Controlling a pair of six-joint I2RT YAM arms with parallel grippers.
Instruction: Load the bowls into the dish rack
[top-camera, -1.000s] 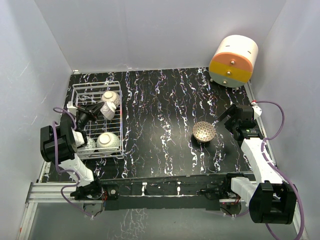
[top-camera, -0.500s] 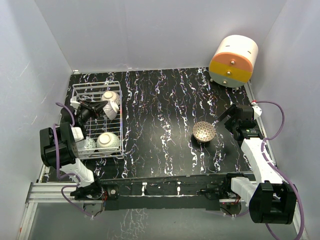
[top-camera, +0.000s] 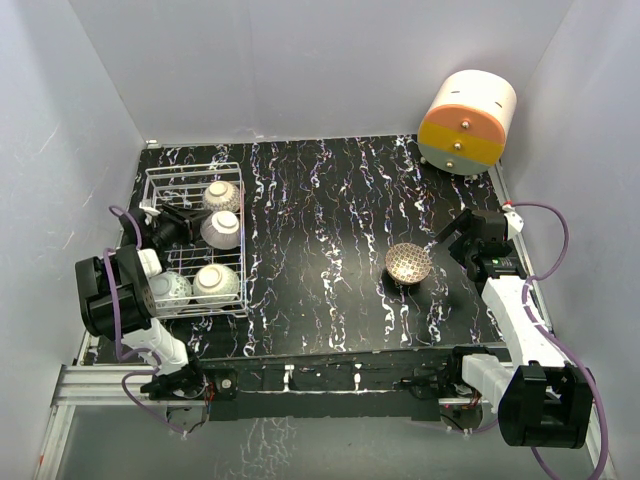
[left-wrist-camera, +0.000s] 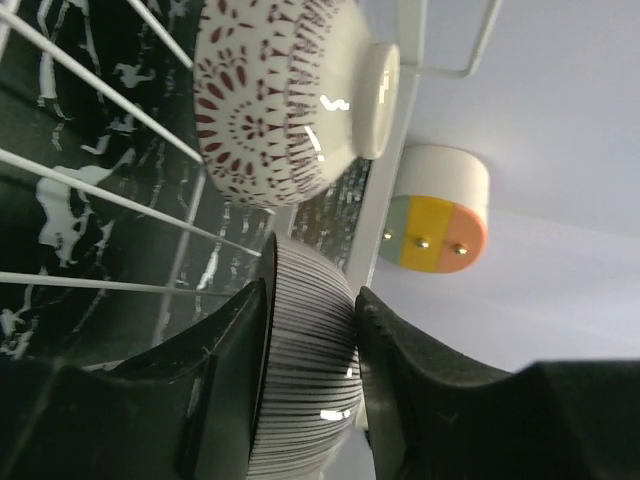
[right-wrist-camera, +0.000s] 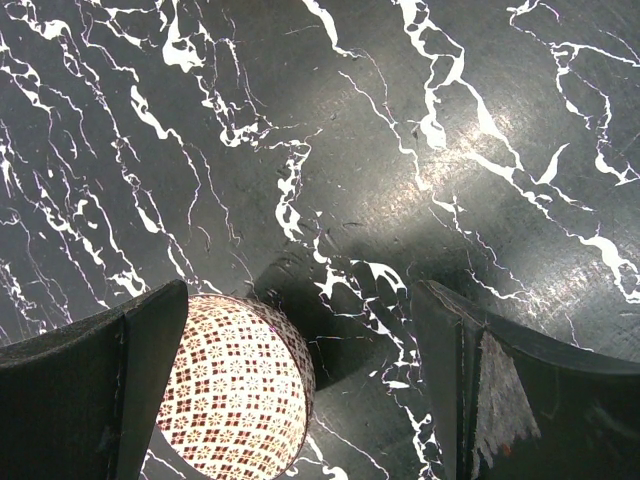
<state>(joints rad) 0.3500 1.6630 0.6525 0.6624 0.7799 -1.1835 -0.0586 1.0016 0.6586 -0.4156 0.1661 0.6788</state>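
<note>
Far left of the top view: dish rack (top-camera: 175, 190) on the table (top-camera: 320, 220), 4 bowls inside, whitish outsides showing, insides out of sight. Corner bowl (top-camera: 170, 289) hard to make out beside the left arm's pale link. Front bowl (top-camera: 216, 283) just beside it. Red-patterned bowl (top-camera: 221, 194) at the far end. Between front and far, striped bowl (top-camera: 221, 229) right at the tips of the left gripper (top-camera: 195, 224), those tips too dark and small from above to separate. From the left wrist: striped bowl (left-wrist-camera: 305, 350) lodged between the 2 fingers (left-wrist-camera: 225, 370), lower part cut off by the frame edge and the fingers. Jaws partly apart; pressing on the bowl or merely flanking it, impossible to tell. Red-patterned bowl (left-wrist-camera: 290, 100) just beyond, upside down. Right of centre: lattice bowl (top-camera: 408, 263) upright on bare table, well apart from the rack. Right gripper (top-camera: 447, 238) just beside it, tips lost against the dark surface. From the right wrist: right gripper (right-wrist-camera: 300, 300) spread wide, holding nothing, lattice bowl (right-wrist-camera: 235, 395) against the inner face of the picture-left finger, cut off at the bottom edge. Far right corner: cylinder (top-camera: 467, 122).
</note>
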